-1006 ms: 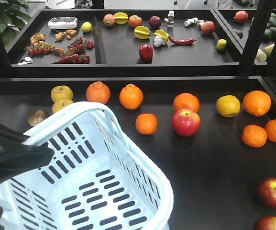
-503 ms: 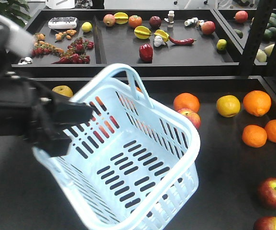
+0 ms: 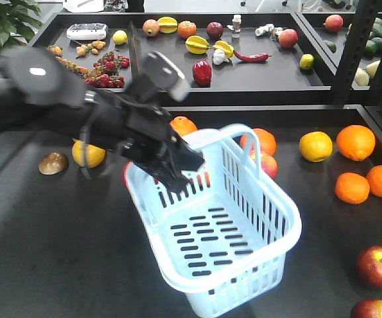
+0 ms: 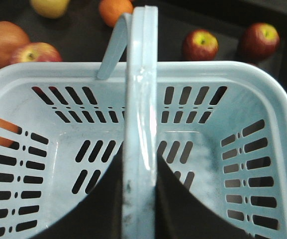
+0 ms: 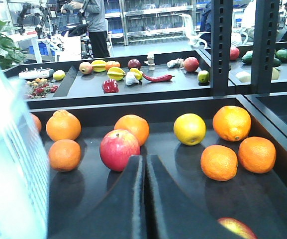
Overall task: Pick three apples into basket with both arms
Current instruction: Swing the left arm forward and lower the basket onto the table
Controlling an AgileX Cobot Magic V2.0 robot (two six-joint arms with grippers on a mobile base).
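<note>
Front view, far left: a small brown item (image 3: 53,163) and a yellow fruit (image 3: 88,154) sit on the dark table (image 3: 58,252), partly behind the left arm (image 3: 58,106). Left gripper (image 4: 140,169) is clenched on the basket handle (image 4: 141,99); the wrist view shows the handle bar running straight between the two fingers. The basket (image 3: 250,192) hangs tilted at table centre with its near end low; cannot tell whether it touches the surface. All four apples lie outside it. One apple (image 3: 266,165) is just behind the basket's far wall, partly hidden, beside an orange (image 3: 257,139). Further right come a lemon (image 3: 316,146), then three oranges (image 3: 355,142). Two more apples (image 3: 379,266) are at the front right corner of the table, close together and well apart from the basket. Right gripper (image 5: 144,164) sits low over the table, fingers pressed together with nothing between them.
</note>
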